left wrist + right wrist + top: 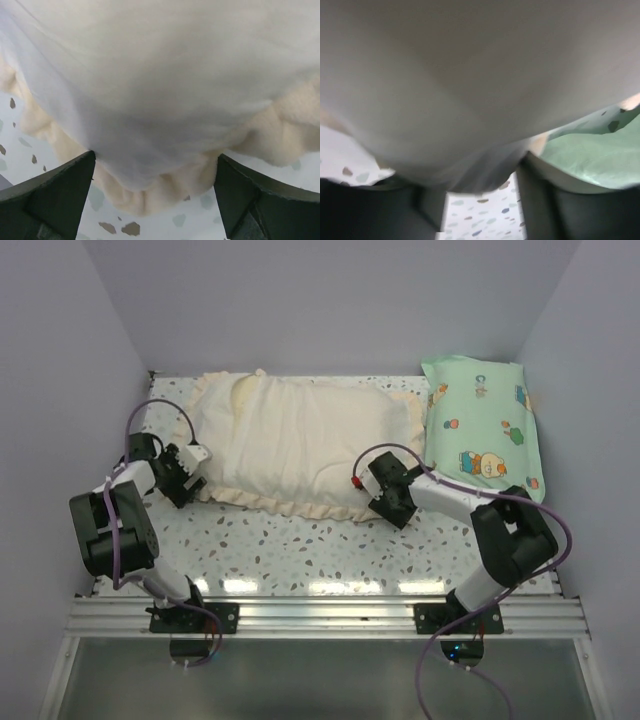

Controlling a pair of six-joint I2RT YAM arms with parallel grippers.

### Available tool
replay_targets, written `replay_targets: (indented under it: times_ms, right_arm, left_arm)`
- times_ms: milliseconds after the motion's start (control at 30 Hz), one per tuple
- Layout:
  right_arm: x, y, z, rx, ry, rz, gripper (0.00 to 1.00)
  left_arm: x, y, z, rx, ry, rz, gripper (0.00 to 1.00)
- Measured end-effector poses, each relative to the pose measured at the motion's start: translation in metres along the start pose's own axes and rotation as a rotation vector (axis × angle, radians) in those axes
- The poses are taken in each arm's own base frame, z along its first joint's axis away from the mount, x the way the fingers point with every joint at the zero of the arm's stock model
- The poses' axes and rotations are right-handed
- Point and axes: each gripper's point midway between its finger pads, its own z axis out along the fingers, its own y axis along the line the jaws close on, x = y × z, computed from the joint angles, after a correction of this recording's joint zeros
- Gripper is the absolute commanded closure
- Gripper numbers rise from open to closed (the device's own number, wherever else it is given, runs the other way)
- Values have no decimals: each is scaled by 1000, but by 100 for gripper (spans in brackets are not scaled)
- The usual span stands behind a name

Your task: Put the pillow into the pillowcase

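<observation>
L gripper [196, 462] spread wide, holding nothing, at the left ruffle of the limp cream ruffled fabric pillowcase [300, 445]. Case lies puffed up mid speckled table [300, 550]; pillow itself hidden. R gripper [362, 483] at near-right edge, fabric betw. jaws, can't tell if gripped. Mint-green cartoon-print pillow [485, 430] against the case's right end.

— What do we see at the upper right?
— A mint-green cartoon-print pillow [484, 425], lying flat on the speckled table [300, 550], close by the pale wall [590, 360].
— And along the bottom?
— We see a ribbed metal rail [330, 615] across the table's near edge.
</observation>
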Motion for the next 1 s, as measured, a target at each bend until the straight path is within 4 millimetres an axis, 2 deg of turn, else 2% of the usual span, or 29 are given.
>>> replay_targets:
  times_ms: [33, 67, 100, 133, 200, 267, 367, 500, 633, 733, 867, 1000]
  right_arm:
    - [-4, -3, 1, 15, -18, 8, 72]
    - [-8, -6, 3, 29, -36, 13, 88]
    - [-12, -9, 3, 43, -51, 22, 100]
    - [-15, -12, 4, 56, -66, 37, 100]
    - [-20, -19, 3, 73, -89, 64, 100]
    - [-23, -28, 0, 87, -111, 96, 100]
    - [-31, -55, -18, 126, -178, 168, 100]
    - [-55, -105, -71, 215, -350, 272, 100]
    - [-82, -156, -147, 324, -562, 348, 100]
    - [-88, -176, -196, 377, -680, 375, 100]
    - [-77, -180, -254, 434, -802, 391, 100]
    - [-49, -170, -313, 497, -925, 404, 100]
  left_arm:
    - [-3, 4, 2, -10, -16, -4, 19]
    - [-6, 8, 6, -14, -31, -12, 33]
    - [-10, 11, 9, -15, -46, -22, 48]
    - [-11, 15, 13, -14, -54, -34, 74]
    - [-15, 18, 20, 1, -67, -61, 98]
    - [-18, 21, 22, 13, -73, -87, 100]
    - [-28, 27, 14, 23, -103, -137, 100]
    - [-59, 53, -21, -25, -205, -194, 100]
    - [-102, 79, -78, -134, -338, -194, 100]
    - [-134, 91, -128, -221, -434, -184, 100]
    - [-162, 90, -202, -362, -531, -166, 100]
    - [-180, 66, -293, -563, -633, -101, 100]
